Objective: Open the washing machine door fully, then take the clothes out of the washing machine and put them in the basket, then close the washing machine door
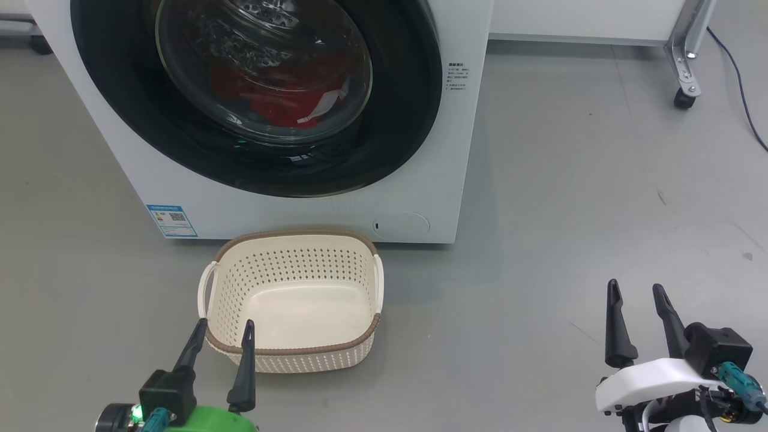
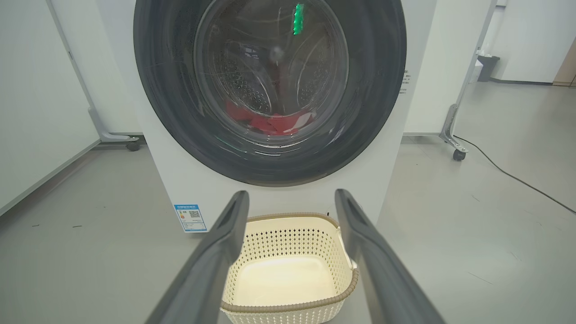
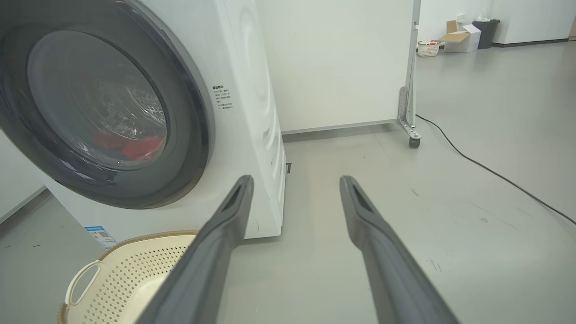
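Observation:
The white washing machine (image 1: 300,210) stands before me with its round black door (image 1: 396,120) shut. Through the glass I see the red clothes (image 1: 282,111) lying in the drum; they also show in the left wrist view (image 2: 270,122) and the right wrist view (image 3: 139,146). The cream basket (image 1: 294,237) sits empty on the floor just in front of the machine. My left gripper (image 1: 225,324) is open, its fingertips over the basket's near rim. My right gripper (image 1: 636,288) is open too, over bare floor well to the right of the basket.
Grey floor spreads to the right of the machine. A white partition on castors (image 1: 684,96) stands behind at the right, with a black cable (image 1: 741,84) running across the floor beside it. Far off are boxes and a bin (image 3: 468,33).

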